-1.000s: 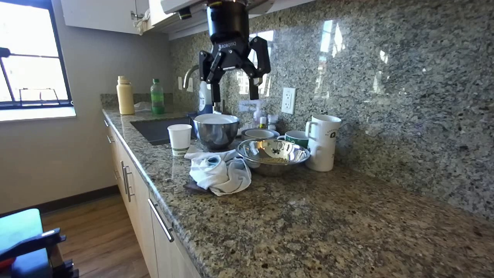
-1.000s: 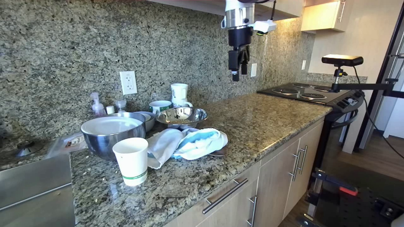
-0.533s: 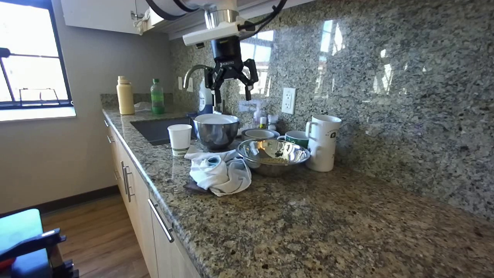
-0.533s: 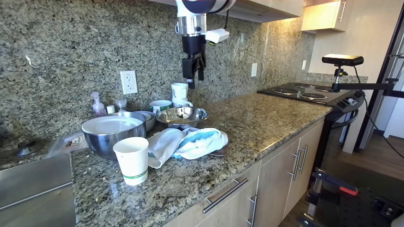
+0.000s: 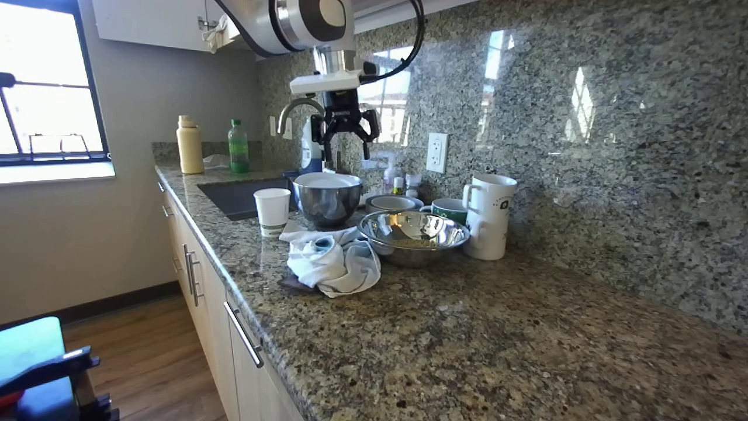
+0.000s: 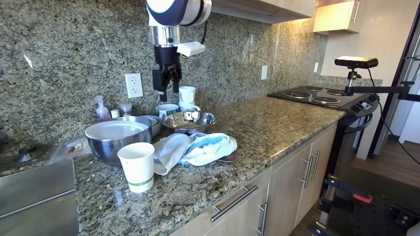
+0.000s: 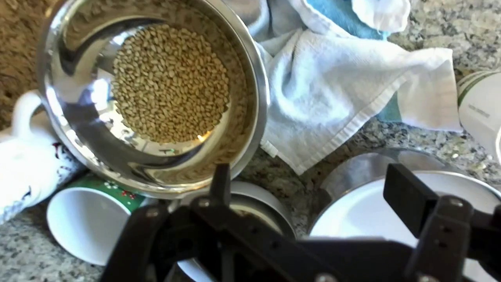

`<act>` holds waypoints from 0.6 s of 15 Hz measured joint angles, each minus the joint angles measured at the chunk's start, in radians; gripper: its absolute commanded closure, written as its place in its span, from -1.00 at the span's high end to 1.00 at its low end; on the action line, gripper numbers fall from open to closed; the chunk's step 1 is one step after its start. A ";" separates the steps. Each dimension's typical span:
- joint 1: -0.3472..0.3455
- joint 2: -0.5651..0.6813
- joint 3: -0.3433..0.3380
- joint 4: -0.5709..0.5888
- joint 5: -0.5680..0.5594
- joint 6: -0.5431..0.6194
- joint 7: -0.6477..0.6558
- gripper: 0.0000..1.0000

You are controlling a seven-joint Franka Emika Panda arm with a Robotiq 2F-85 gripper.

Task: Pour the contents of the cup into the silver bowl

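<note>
With the sink (image 5: 228, 199) at the far end and the wall (image 5: 584, 146) on the right, the gripper (image 5: 347, 155) is hanging high over the counter (image 5: 497, 339), somewhere between the steel pot (image 5: 328, 206) and the silver bowl (image 5: 412, 256); its 2 fingers (image 7: 409, 197) are pointing down, standing wide apart with nothing between them, probably so as to fit around the cup (image 5: 272, 209). That cup is standing upright at the far left, near the counter's edge, leaving its sides free for a grasp. The silver bowl is sitting nearer and to the right, mouth up, its broad rim likely making an easy target. Grain (image 7: 172, 84) is already lying in it, so I can't say whether the pour is ahead or done. A towel (image 5: 333, 266) is lying crumpled between the 2. What the cup is holding, if anything, is hiding from me: both exterior views are missing its floor, and the wrist view is cutting it off at the right edge. There the fingers are covering part of the grey bowl (image 6: 157, 127), while the arm (image 5: 327, 26) is being cropped by the top of both exterior views. I can't tell whether the white dish (image 6: 115, 129) in the steel pot is a plate or a bowl.
</note>
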 measured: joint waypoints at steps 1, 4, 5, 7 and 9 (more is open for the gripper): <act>0.004 0.020 0.011 0.025 0.013 -0.002 -0.004 1.00; 0.014 0.077 0.044 0.093 0.052 -0.026 -0.037 1.00; 0.017 0.095 0.053 0.114 0.064 -0.042 -0.046 1.00; 0.022 0.127 0.069 0.156 0.089 -0.087 -0.072 1.00; 0.025 0.162 0.084 0.204 0.111 -0.145 -0.102 1.00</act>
